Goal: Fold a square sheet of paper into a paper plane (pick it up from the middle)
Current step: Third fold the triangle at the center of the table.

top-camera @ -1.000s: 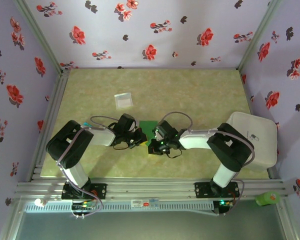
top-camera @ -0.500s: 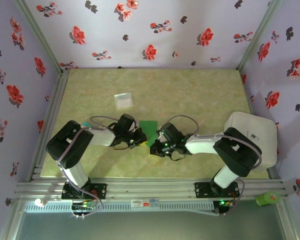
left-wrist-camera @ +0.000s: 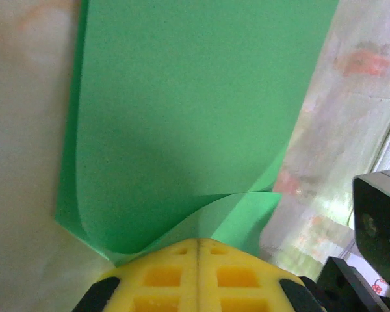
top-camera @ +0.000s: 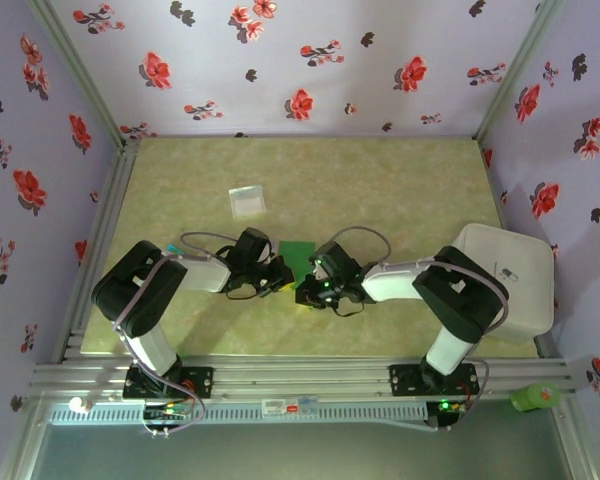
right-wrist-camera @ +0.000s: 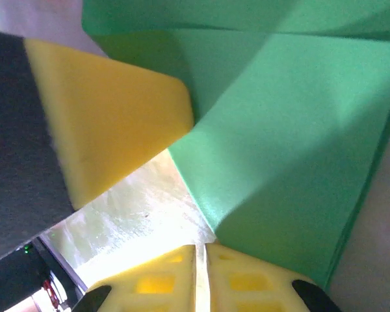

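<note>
The square sheet of paper [top-camera: 298,255] is bright green and lies doubled over on the table between both grippers. In the left wrist view the sheet [left-wrist-camera: 195,110] curls down into my left gripper [left-wrist-camera: 198,246], whose yellow jaws are shut on its near edge. From above, the left gripper [top-camera: 282,272] sits at the sheet's left side. My right gripper [right-wrist-camera: 201,250] is open a little with nothing in it. A corner of the folded sheet [right-wrist-camera: 292,143] ends just at its right fingertip. From above, the right gripper [top-camera: 306,290] is at the sheet's near edge. The paper plane is out of view.
A small pale square packet [top-camera: 247,201] lies further back on the left. A white box [top-camera: 505,280] stands at the right edge of the table. The left gripper's yellow finger [right-wrist-camera: 110,123] is close beside the right gripper. Flowered walls enclose three sides.
The right arm swung a little to the right and came back to the sheet's near edge, and its jaws parted by a hair. The left gripper kept still, holding the sheet.
</note>
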Available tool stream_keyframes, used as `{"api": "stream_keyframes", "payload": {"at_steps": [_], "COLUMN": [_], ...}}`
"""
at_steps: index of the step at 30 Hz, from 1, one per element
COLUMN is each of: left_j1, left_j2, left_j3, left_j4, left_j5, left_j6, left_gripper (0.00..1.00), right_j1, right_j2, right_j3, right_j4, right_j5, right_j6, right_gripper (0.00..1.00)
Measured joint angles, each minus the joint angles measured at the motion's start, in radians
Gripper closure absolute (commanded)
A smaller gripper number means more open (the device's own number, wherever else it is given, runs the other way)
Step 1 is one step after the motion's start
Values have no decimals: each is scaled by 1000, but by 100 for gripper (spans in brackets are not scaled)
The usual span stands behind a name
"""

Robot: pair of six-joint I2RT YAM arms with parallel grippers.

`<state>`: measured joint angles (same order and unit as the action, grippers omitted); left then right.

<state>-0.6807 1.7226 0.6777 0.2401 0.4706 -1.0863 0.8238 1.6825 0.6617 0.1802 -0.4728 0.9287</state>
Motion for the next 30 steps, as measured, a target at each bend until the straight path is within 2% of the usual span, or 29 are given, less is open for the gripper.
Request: {"api": "stream_keyframes", "payload": {"at_steps": [7,13,22,26,30], "left_j1": [0,0,0,0,0], "left_j2": [0,0,0,0,0], "left_j3": [-3,-4,-10,-11,-11], "left_j4": [7,10,23,26,26], "left_j5": [1,1,0,0,0], "left_j6": [0,0,0,0,0], "left_gripper": [100,100,100,100,100], "right_j1": [-2,-6,-9,-21,-27], "right_j2": [-40,-85,-227,-249,-206], "right_j3": [-93,-141,-100,-35,22], "right_j4": [126,131,-141,-174,-174], "right_j5": [-2,-3,23,44,51], "right_j6": [34,40,-25,-32,-31], "right_gripper": [85,85,86,87,93]}}
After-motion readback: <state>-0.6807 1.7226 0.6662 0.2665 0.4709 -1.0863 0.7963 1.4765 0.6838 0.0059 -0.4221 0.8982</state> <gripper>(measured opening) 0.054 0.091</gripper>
